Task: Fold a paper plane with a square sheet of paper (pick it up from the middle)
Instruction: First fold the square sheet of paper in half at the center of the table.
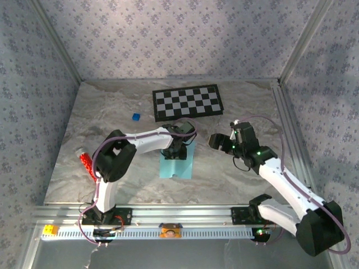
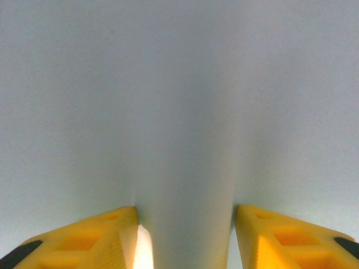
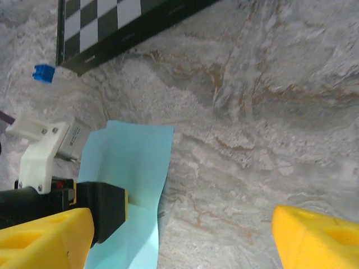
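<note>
The square sheet of paper point(image 1: 176, 166) is light blue and lies on the marble table in front of the checkerboard. My left gripper point(image 1: 175, 151) points down onto its middle. In the left wrist view a raised ridge of the paper point(image 2: 185, 112) stands between the yellow fingers point(image 2: 112, 235), which touch it on both sides. My right gripper point(image 1: 216, 141) hovers to the right of the sheet, open and holding nothing. The right wrist view shows the sheet point(image 3: 132, 162) buckled, with its edge lifted, under the left arm's dark finger point(image 3: 106, 210), left of my right gripper point(image 3: 182, 224).
A black-and-white checkerboard point(image 1: 188, 102) lies at the back of the table. A tiny dark-blue cube point(image 1: 135, 116) sits left of it. A red-patterned object point(image 1: 87, 162) rests by the left arm. Metal frame rails border the table.
</note>
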Motion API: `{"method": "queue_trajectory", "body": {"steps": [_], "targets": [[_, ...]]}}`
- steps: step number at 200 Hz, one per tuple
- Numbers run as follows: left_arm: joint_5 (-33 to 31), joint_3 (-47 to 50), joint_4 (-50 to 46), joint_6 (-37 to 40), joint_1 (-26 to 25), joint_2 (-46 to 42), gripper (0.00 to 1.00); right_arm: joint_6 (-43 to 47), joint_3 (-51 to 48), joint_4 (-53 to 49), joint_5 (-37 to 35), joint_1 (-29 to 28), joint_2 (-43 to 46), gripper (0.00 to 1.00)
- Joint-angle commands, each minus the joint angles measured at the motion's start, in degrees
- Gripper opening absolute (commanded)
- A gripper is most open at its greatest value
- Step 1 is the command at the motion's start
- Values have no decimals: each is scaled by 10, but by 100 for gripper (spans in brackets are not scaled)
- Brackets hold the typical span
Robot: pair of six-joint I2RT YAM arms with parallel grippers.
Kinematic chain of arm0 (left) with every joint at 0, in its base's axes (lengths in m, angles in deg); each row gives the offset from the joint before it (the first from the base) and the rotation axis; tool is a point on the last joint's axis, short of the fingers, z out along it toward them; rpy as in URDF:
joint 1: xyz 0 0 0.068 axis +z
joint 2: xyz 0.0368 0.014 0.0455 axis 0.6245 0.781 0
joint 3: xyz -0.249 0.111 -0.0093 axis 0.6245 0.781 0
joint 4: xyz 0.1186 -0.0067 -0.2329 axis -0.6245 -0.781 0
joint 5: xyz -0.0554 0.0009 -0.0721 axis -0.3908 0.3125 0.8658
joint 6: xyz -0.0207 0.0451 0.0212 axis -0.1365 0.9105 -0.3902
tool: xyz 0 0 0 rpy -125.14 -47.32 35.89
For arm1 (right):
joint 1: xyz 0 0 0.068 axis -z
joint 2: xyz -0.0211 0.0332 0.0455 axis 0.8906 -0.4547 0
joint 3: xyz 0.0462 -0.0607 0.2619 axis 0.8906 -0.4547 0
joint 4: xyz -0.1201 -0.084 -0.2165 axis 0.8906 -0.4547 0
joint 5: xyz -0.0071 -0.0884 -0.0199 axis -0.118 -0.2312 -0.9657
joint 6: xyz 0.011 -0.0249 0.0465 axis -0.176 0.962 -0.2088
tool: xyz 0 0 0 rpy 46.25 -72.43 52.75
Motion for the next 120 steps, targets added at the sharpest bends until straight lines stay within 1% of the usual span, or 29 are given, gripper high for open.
{"method": "queue_trajectory", "body": {"steps": [1, 27, 45, 59, 68, 83, 100, 120], "targets": [[-20, 17, 34, 3, -6, -46, 44, 5, -18, 3, -50, -1, 22, 88], [-32, 45, 76, 1, -7, -88, 40, 3, -11, -26, -51, 19, 14, 89], [-33, 55, 97, 3, -7, -115, 39, 4, -8, -41, -33, 38, 4, 89], [-33, 61, 111, 3, -7, -133, 39, 3, -1, -67, -45, 57, -7, 89], [-29, 63, 121, 2, -7, -144, 38, 4, 3, -75, -25, 78, -15, 89], [-13, 63, 137, 3, -7, -159, 38, 4, 4, -75, 22, 110, -22, 89], [13, 67, 165, -2, -4, -170, 38, 5, 3, -63, 68, 130, -24, 89], [67, 88, 228, -19, 6, -183, 39, 4, 11, -60, 88, 136, -23, 90]]}}
